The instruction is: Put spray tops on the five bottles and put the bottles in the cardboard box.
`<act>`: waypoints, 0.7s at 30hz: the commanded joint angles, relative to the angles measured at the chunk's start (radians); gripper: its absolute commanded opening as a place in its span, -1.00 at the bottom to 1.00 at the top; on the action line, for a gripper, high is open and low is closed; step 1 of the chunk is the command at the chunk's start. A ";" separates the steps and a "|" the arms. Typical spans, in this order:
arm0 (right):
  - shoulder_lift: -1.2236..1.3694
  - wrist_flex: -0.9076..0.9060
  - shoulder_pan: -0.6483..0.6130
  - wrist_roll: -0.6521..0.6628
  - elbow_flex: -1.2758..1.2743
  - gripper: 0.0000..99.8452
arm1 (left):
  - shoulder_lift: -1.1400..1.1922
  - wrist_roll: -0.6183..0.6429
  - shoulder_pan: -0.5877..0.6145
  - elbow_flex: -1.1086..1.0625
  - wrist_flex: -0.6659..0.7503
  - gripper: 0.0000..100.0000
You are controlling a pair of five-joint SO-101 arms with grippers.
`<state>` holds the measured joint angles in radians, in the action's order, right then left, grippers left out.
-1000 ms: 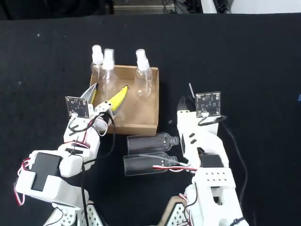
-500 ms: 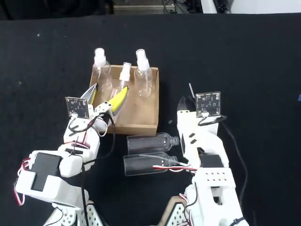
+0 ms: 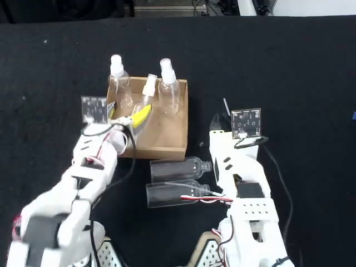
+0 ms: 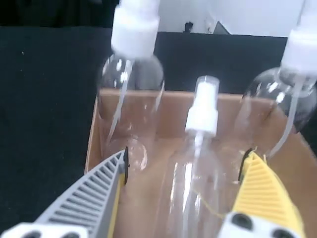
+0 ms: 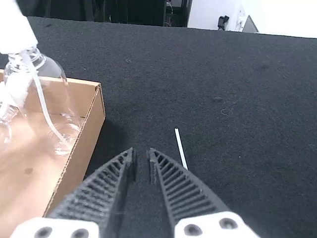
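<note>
Three bottles with spray tops in the cardboard box (image 3: 167,149): a left bottle (image 3: 117,83) and a right bottle (image 3: 168,92) upright at the far wall, and a leaning bottle (image 3: 143,103) between them. Left claw (image 4: 185,158) wide open over the box, grey finger (image 4: 99,191) on one side of the leaning bottle, yellow finger (image 4: 262,191) on the other, with a gap on each side and nothing gripped. Two more on the black table (image 3: 300,67), flat on their sides and without tops, just in front of the box between the arms: a far bare bottle (image 3: 175,168) and a near bare bottle (image 3: 167,194). Right claw (image 5: 141,153) closed to a thin slit, empty, low over the table beside the box. Thin white tube (image 5: 181,148) on the table just past its tips.
</note>
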<state>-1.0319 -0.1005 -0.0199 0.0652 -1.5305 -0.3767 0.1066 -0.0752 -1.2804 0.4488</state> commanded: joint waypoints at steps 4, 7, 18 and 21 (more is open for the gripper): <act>0.005 0.026 0.011 0.011 0.067 -0.95 | -0.281 0.005 0.016 0.277 -0.713 -0.32; 0.005 0.026 0.011 0.011 0.067 -0.95 | -0.281 0.005 0.028 0.403 -0.959 -0.32; 0.005 0.026 0.011 0.011 0.067 -0.95 | 0.021 0.014 -0.012 0.820 -1.464 -0.32; 0.005 0.026 0.011 0.011 0.067 -0.95 | 0.157 0.005 -0.012 0.937 -1.522 -0.32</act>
<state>-1.0319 -0.1005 -0.0199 0.0652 -1.5305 -0.3153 0.1128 -0.0767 -0.4979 -1.0211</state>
